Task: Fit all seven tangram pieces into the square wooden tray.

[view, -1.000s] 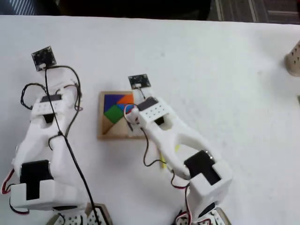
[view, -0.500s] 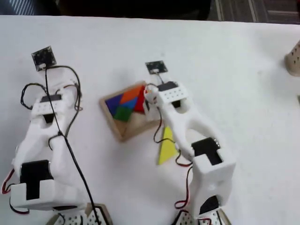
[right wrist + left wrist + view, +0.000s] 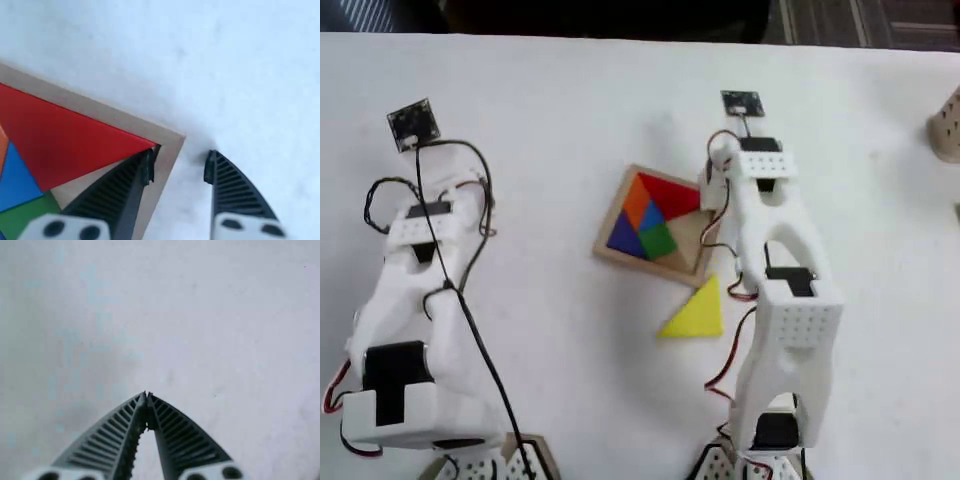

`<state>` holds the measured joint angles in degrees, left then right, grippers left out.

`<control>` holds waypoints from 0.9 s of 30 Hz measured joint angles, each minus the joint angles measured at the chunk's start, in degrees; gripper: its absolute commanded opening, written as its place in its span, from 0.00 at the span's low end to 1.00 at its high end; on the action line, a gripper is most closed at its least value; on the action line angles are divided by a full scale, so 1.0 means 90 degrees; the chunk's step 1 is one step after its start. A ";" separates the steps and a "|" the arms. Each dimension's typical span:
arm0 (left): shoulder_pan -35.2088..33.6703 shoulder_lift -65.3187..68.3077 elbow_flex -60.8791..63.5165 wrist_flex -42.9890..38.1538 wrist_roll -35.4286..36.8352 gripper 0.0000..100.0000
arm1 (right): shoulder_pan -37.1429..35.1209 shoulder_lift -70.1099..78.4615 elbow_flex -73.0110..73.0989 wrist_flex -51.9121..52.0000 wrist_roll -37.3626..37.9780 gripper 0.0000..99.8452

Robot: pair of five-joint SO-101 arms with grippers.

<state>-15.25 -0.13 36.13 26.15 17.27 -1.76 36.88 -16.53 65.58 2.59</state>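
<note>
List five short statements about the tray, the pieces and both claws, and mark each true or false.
1. The yellow triangular piece lies inside the square wooden tray. False: it lies on the white table beside the tray.
2. The right claw is open astride the tray's rim, one finger inside and one outside. True.
3. The left claw is open. False: it is shut, over the table.
4. The red triangular piece sits in the tray. True.
5. The left claw holds a piece. False: it holds nothing.
</note>
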 measured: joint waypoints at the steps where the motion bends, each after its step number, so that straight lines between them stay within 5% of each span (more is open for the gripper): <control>1: 0.0000 0.0000 0.0000 0.0000 0.0000 0.02 | 0.0068 0.0117 -0.0254 0.0186 0.0000 0.17; 16: 0.0000 0.0000 0.0000 0.0010 0.0000 0.02 | 0.0928 0.1836 -0.3145 0.0821 -0.0606 0.17; 27: 0.0615 0.0000 -0.0010 0.0088 -0.1250 0.02 | 0.0879 0.1895 -0.4552 0.3448 -0.0410 0.16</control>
<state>-9.71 -0.13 36.04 26.95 6.02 6.15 53.93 -57.49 96.62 -1.10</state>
